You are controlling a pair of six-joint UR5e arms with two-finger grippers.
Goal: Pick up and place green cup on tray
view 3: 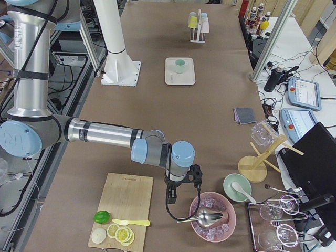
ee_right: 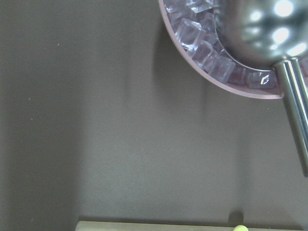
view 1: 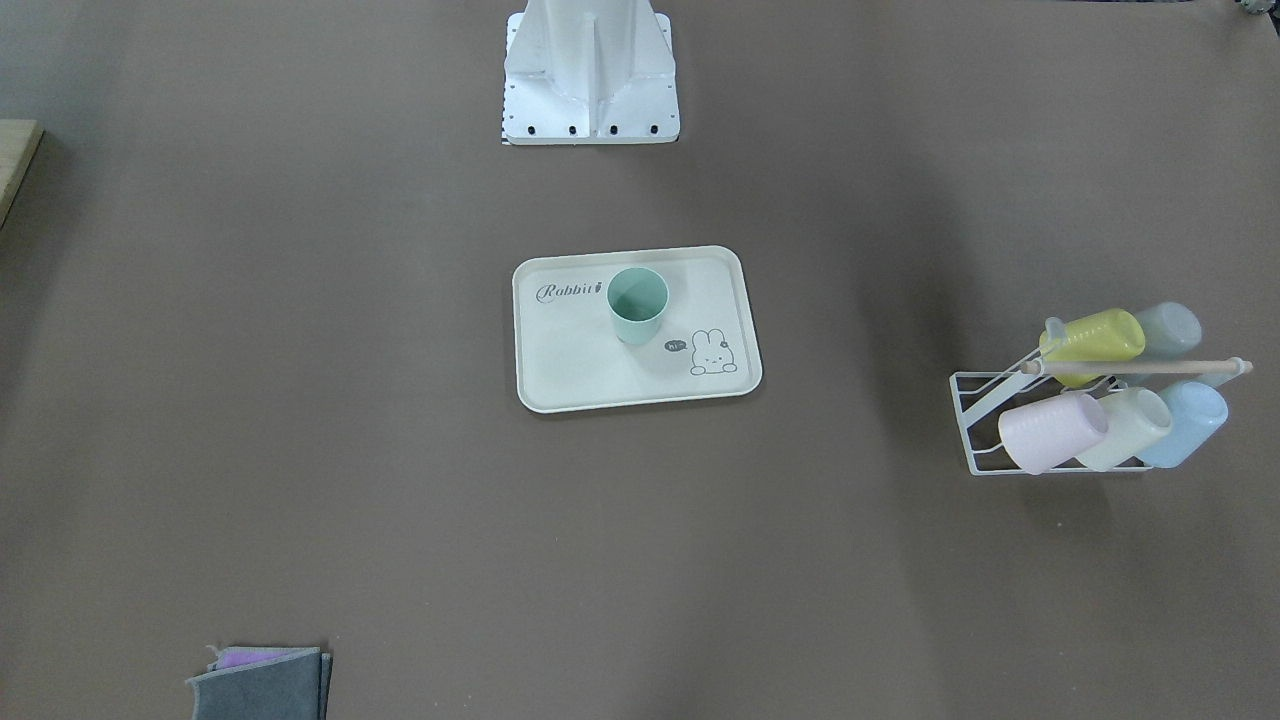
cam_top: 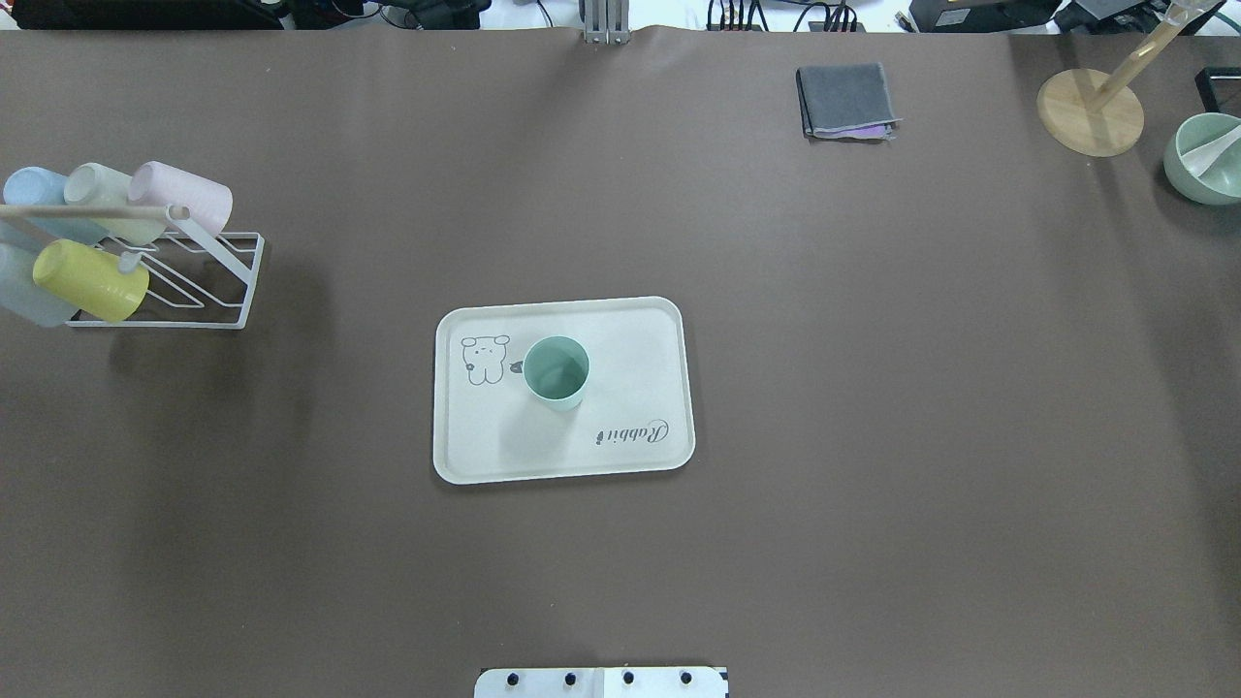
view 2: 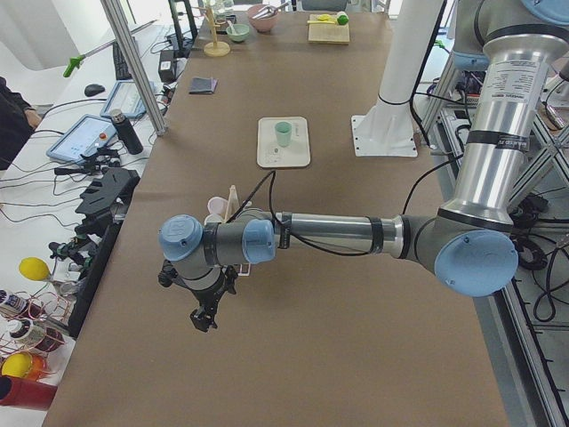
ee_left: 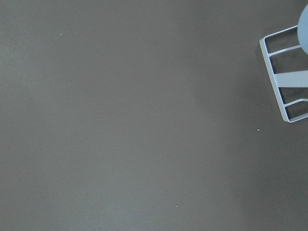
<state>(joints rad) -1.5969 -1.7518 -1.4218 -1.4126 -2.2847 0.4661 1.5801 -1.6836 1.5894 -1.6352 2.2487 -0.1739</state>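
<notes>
The green cup (view 1: 637, 305) stands upright and empty on the cream tray (view 1: 580, 370), near the "Rabbit" script. It also shows in the overhead view (cam_top: 556, 372) on the tray (cam_top: 640, 330). No gripper is near it. My left gripper (view 2: 206, 316) hangs over bare table at the left end, past the cup rack. My right gripper (view 3: 170, 198) hangs at the right end, beside a pink bowl of ice. Both show only in the side views, so I cannot tell whether they are open or shut.
A white wire rack (cam_top: 233, 281) holds several pastel cups, among them a yellow-green one (cam_top: 89, 279). A folded grey cloth (cam_top: 845, 100), a wooden stand (cam_top: 1090, 111) and a green bowl (cam_top: 1202, 160) sit at the far right. The ice bowl (view 3: 212, 216) and a cutting board (view 3: 122, 210) lie near my right gripper.
</notes>
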